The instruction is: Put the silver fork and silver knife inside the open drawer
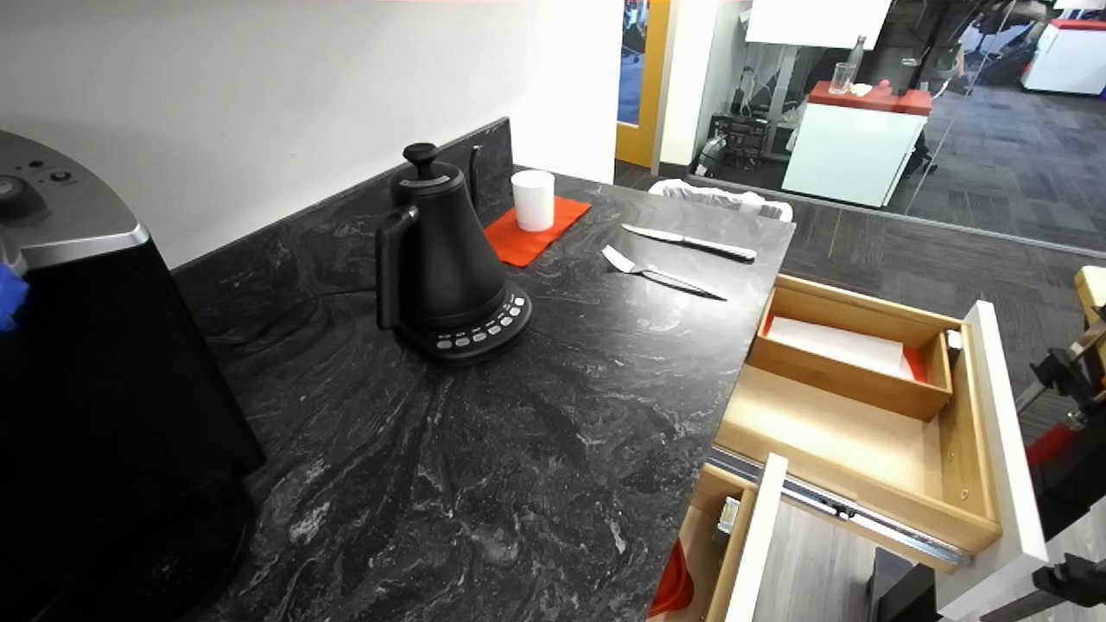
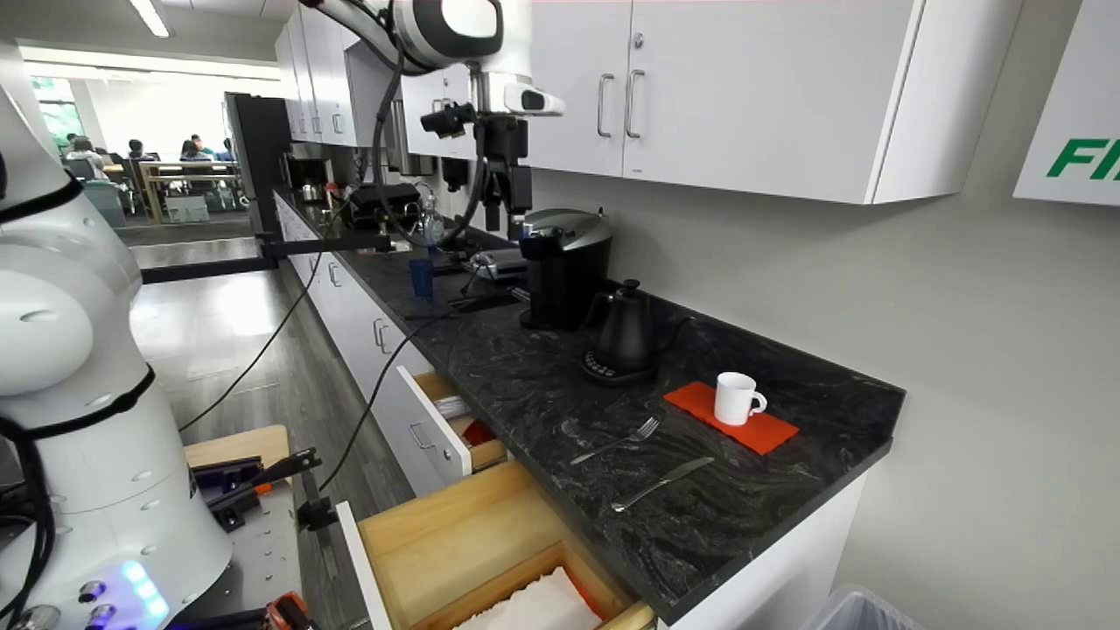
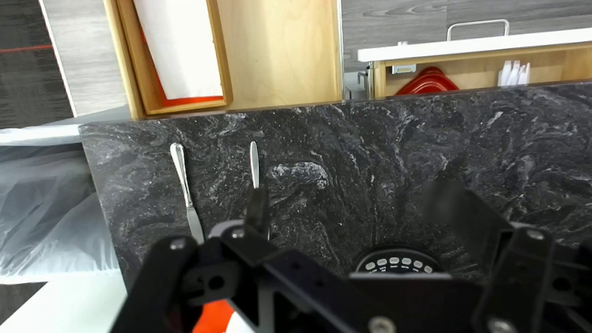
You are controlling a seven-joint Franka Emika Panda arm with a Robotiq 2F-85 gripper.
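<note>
In an exterior view, a white panel [image 2: 1089,79] well apart from the fingers [image 2: 493,214] bears green letters [image 2: 1069,158], "FI", cut off at the edge; the kettle buttons [image 1: 479,337], lower than the fingers, carry illegible marks.

1. Inside the spread gripper [image 3: 350,201]: air down to the counter [image 3: 365,157].
2. From beneath it: flat counter, with a knife and a fork on it, across to the open drawer [image 3: 282,55], whose room is split by a divider [image 3: 220,51].
3. Below it, on the opposite side: black kettle [image 2: 626,337], in the way.
4. Just past it in an exterior view: coffee machine [image 2: 567,280], gap unclear.
</note>
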